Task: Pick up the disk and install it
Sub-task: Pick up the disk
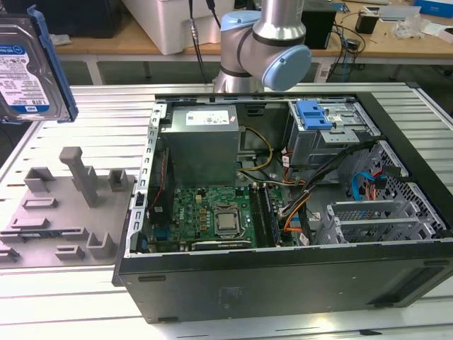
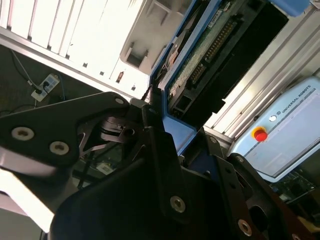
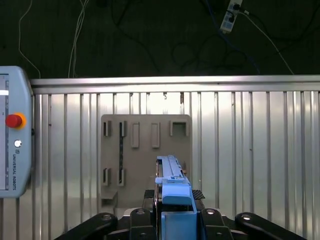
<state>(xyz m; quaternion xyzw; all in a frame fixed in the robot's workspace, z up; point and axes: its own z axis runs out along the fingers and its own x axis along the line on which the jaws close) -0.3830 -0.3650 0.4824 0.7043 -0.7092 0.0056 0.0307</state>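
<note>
The disk [image 1: 28, 71], a silver drive with a white-and-blue label in a blue carrier bracket, hangs in the air at the exterior view's far upper left, above the grey fixture plate [image 1: 64, 212]. In the first wrist view the disk [image 3: 172, 190] stands edge-on between the black fingers [image 3: 207, 217] of my gripper [image 3: 174, 220], which is shut on it. The second wrist view shows the disk's circuit-board side [image 2: 210, 55] and blue bracket held in the gripper [image 2: 180, 145].
An open computer case [image 1: 396, 283] lies on the slatted table, with a silver drive cage and blue clip [image 1: 315, 117], a grey power supply [image 1: 202, 142] and a motherboard [image 1: 212, 216]. A teach pendant [image 3: 12, 135] lies on the table beside the fixture plate [image 3: 145, 150].
</note>
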